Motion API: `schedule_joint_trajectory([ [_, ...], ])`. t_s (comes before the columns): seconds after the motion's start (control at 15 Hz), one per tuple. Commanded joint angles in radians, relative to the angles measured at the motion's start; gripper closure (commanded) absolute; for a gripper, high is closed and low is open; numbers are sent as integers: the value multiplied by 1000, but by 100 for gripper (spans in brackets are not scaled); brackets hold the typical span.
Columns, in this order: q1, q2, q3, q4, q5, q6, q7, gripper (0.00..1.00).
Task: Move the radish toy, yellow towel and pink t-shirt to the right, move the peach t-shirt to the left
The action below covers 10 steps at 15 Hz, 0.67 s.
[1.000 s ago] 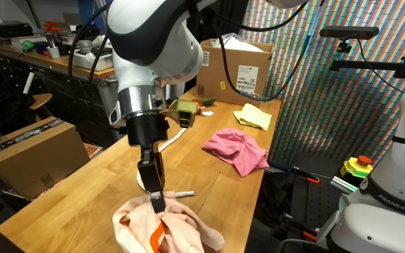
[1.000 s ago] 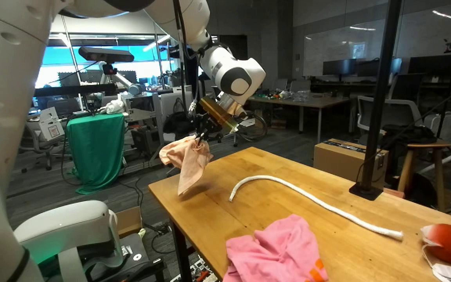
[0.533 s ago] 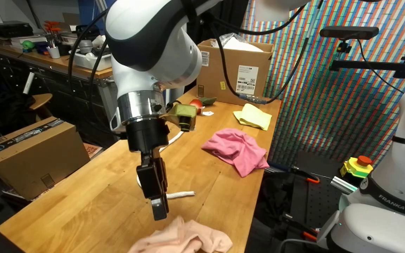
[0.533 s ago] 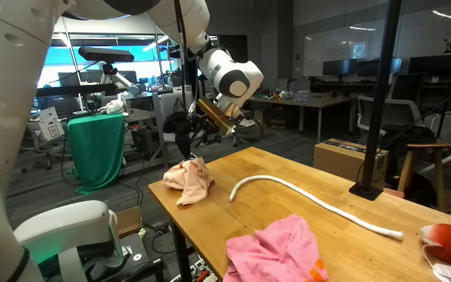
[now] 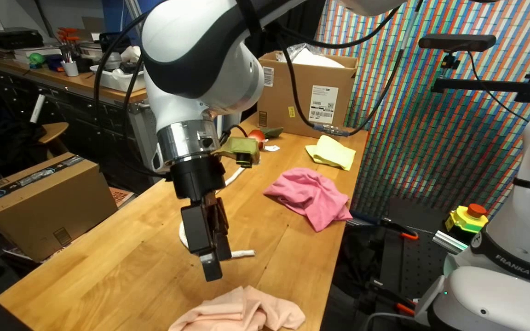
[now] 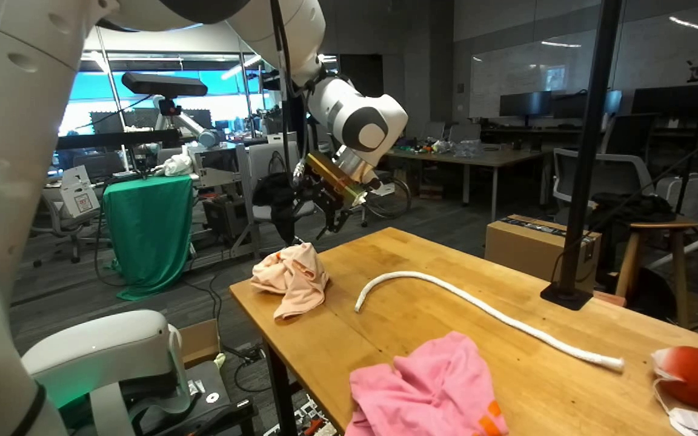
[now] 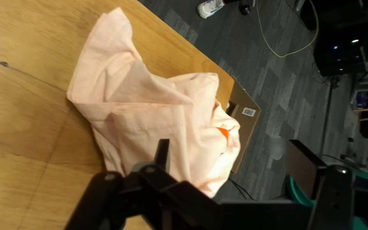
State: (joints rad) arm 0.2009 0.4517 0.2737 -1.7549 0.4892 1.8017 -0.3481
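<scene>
a second ago the peach t-shirt (image 7: pixel 152 115) hung pinched from the gripper (image 7: pixel 232 156); now it lies loose on the near end of the wooden table (image 5: pixel 108 266), and the fingers (image 7: pixel 162 153), closer together half a second back, stand spread wide near the heap, apart from the cloth. farther right, the pink t-shirt (image 5: pixel 311 195) and the yellow towel (image 5: pixel 331 154) have stayed in place, as has the radish toy (image 6: pixel 697 375) toward the far end.

left of the table, a cardboard box (image 5: pixel 48 211) is closed under dark tape (image 5: pixel 28 179). on the workbench (image 5: pixel 83 86) at far left, a white cup (image 5: pixel 70 69) holds upright things, some topped with orange; right of it a white tub (image 5: pixel 115 82) carries gray and pale odds and ends. at the table's far end, an open carton (image 5: pixel 288 92) has clear plastic and something white rising over its rim.

the peach t-shirt is soft and crumpled, with a folded edge and an orange patch (image 7: pixel 225 132). a thick white rope (image 6: pixel 488 309) bends along the table toward the radish toy, which is rounded, red, white at one end, with a white tag (image 6: pixel 688 419). to the right, the pink t-shirt is a rumpled mound, and beyond it the yellow towel lies doubled over.
</scene>
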Motion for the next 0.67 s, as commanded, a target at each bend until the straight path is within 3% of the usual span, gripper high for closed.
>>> schedule_joint_trajectory([
  [0.0, 12, -19, -41, 13, -128, -31, 129, 0],
  [0.27, 0, -77, -74, -33, -242, -41, 203, 0],
  [0.6, -27, -184, -103, -125, -282, -46, 232, 0],
])
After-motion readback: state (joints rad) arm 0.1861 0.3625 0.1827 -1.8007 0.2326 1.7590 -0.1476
